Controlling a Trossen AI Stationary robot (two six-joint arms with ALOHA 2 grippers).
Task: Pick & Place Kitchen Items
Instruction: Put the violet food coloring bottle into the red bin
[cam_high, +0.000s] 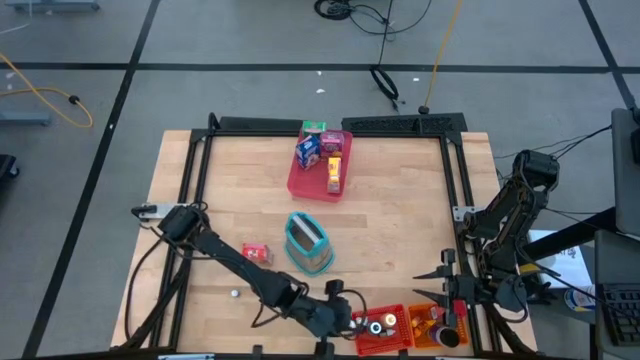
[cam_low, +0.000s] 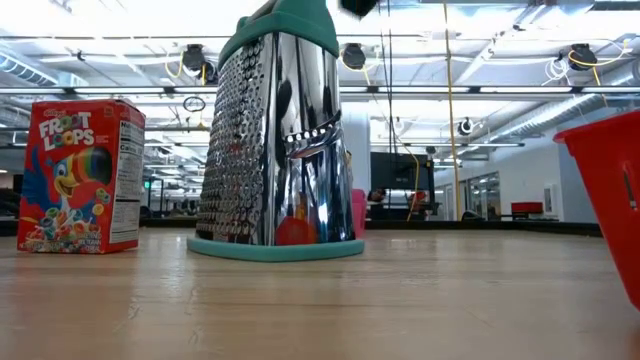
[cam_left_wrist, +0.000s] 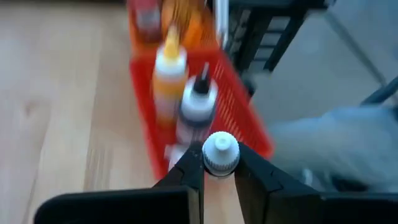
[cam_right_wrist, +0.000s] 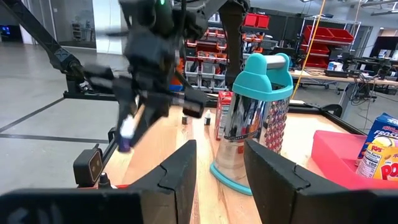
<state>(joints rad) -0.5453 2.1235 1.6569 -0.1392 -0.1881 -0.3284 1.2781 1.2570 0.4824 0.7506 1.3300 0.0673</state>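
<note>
My left gripper (cam_high: 358, 322) is at the table's near edge, over the left end of the red bin (cam_high: 385, 330), shut on a small white-capped bottle (cam_left_wrist: 219, 152). The right wrist view shows the bottle (cam_right_wrist: 126, 134) below the fingers. In the bin stand a yellow bottle (cam_left_wrist: 169, 68) and a white bottle with a dark top (cam_left_wrist: 198, 102). A Froot Loops box (cam_high: 256, 254) stands on the table to the left of a steel grater (cam_high: 308, 243). My right gripper (cam_right_wrist: 217, 180) waits open at the near right, holding nothing. My left gripper pinches the small bottle between its two fingers, just under the white cap (cam_left_wrist: 221, 167). The fingers slant down from the table's left side. The bottle is lifted clear and hangs tilted below the fingers (cam_right_wrist: 134, 115), above the red bin.
An orange bin (cam_high: 435, 328) sits right of the red one. The pink tray (cam_high: 320, 168) with several packets lies at the far middle. Another small white-capped bottle stands near the left front. A black frame (cam_high: 200, 190) edges the table.
</note>
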